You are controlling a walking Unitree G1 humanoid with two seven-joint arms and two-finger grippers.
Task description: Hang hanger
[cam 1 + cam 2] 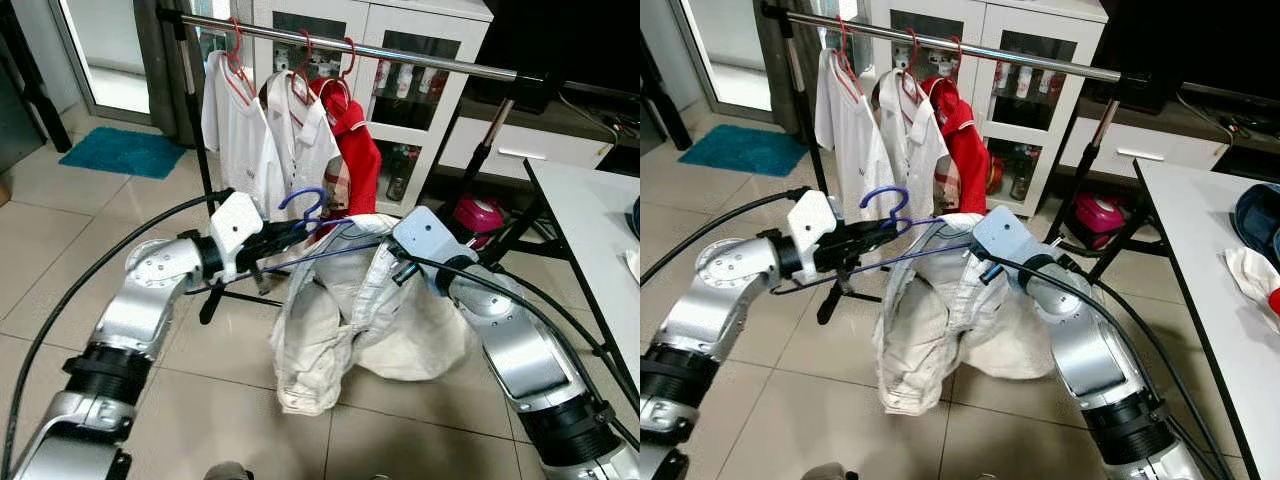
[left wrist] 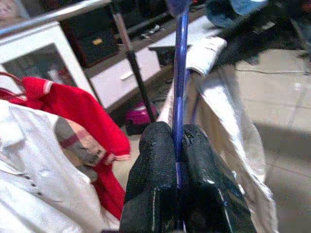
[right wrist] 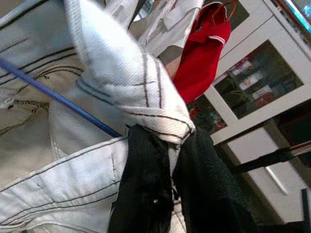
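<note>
A blue hanger (image 1: 306, 204) with its hook up is held below the clothes rail (image 1: 400, 55). My left gripper (image 2: 178, 167) is shut on the hanger's blue rod (image 2: 180, 73). Cream-white trousers (image 1: 340, 320) hang over the hanger and droop toward the floor. On the hanger's right side, my right gripper (image 3: 171, 158) is shut on a fold of the trousers' cloth. The hanger's hook sits in front of the garments on the rail and well below the bar.
Two white shirts (image 1: 262, 135) and a red polo (image 1: 357, 145) hang on red hangers at the rail's left part. A white glass-door cabinet (image 1: 420, 70) stands behind. A white table (image 1: 600, 230) is at the right, a pink object (image 1: 478, 216) under the rail, a teal mat (image 1: 125, 152) far left.
</note>
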